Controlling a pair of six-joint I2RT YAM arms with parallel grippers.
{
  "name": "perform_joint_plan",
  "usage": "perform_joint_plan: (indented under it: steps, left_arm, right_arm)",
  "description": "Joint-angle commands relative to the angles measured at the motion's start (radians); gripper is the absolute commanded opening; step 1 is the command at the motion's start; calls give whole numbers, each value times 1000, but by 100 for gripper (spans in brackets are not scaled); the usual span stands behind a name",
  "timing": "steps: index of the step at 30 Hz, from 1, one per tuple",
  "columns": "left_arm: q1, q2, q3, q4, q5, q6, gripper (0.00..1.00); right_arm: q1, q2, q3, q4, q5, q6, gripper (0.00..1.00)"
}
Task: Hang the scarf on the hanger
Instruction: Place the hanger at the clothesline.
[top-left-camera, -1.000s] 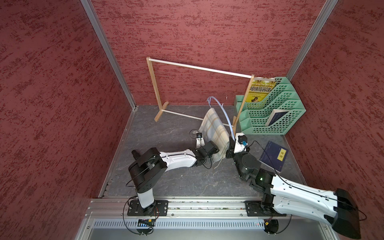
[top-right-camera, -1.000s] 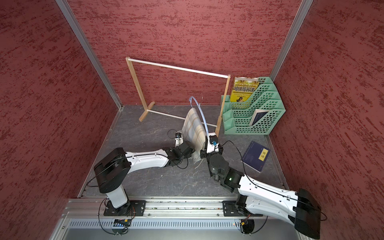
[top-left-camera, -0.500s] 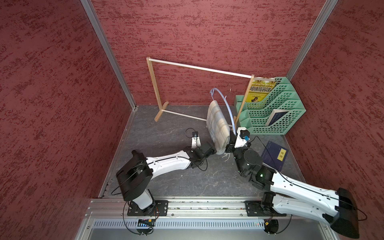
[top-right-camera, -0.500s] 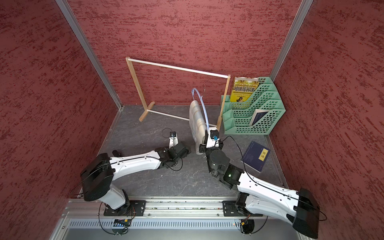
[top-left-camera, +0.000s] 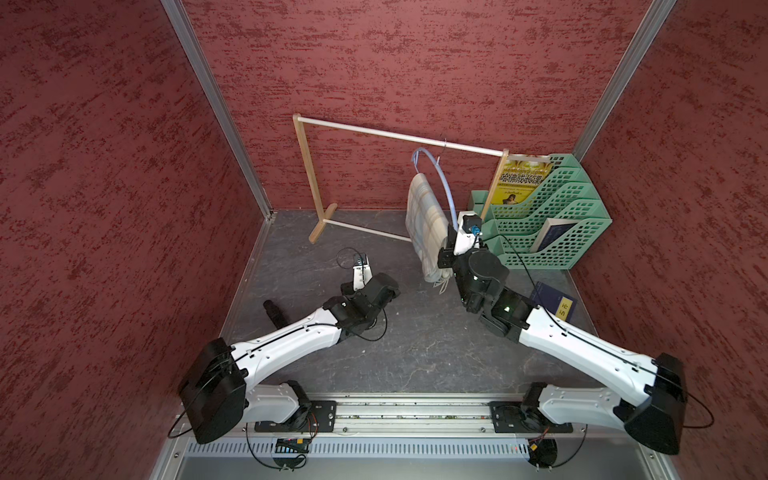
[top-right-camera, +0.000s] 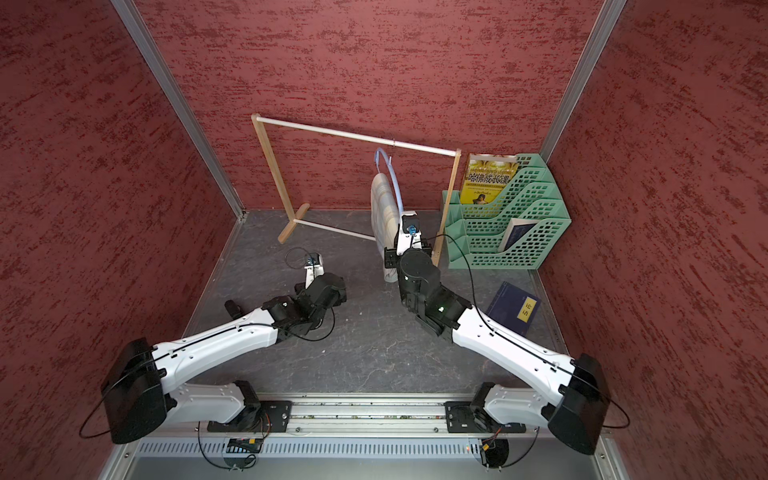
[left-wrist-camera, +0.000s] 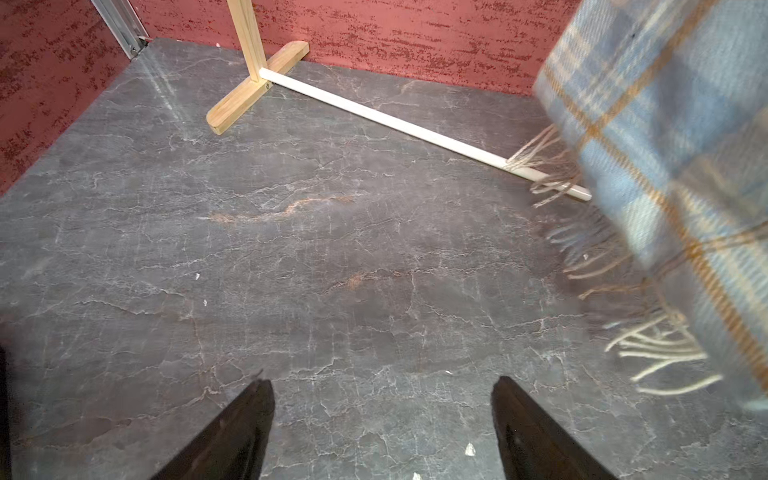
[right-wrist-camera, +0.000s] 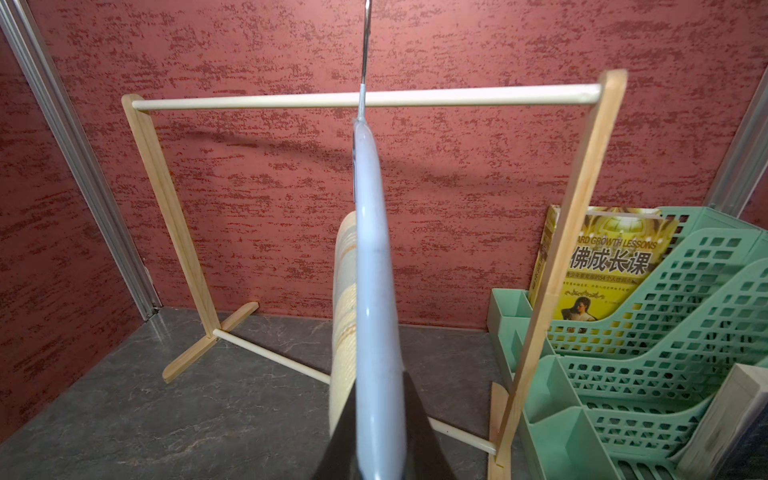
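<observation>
Plaid scarf hangs folded over the pale blue hanger; the right claw is clenched on the hanger's lower end, and the hook is up by the top rod of the rack, can't tell if it's caught. Left claw is released and empty, near the fringe but apart. Likely step is seating the hook: lift straight, avoid tilting so the cloth doesn't slide, let go only once the rod carries it.

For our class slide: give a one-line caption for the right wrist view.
Right gripper shut on the blue hanger, scarf draped over it, hook up by the rack's top rod.
</observation>
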Motion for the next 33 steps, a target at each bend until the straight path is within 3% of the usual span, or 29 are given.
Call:
perform_joint_plan:
  steps: [1,11,27,28,30,31,33]
  left_arm:
    - [13,-2,-3,47,21,35,85]
    - [34,-9,-13,84,39,67,86]
    - [40,-6,-35,118,60,81,90]
    - [40,-5,-34,118,58,80,89]
    - [31,-10,-34,113,33,80,90]
    - [20,-15,-34,112,10,83,90]
    - [-6,-26,-35,112,-49,100,90]
  right_arm:
    - [-31,22,98,42,-55,-6,0]
    - [-90,134,194,26,-96,14,0]
    - [-140,208,91,14,-96,156,0]
    - [-139,207,85,-1,-96,172,15]
    - [-139,204,71,-30,-103,203,77]
    - [-139,202,68,-58,-107,215,96]
    - [-138,193,56,-105,-115,241,98]
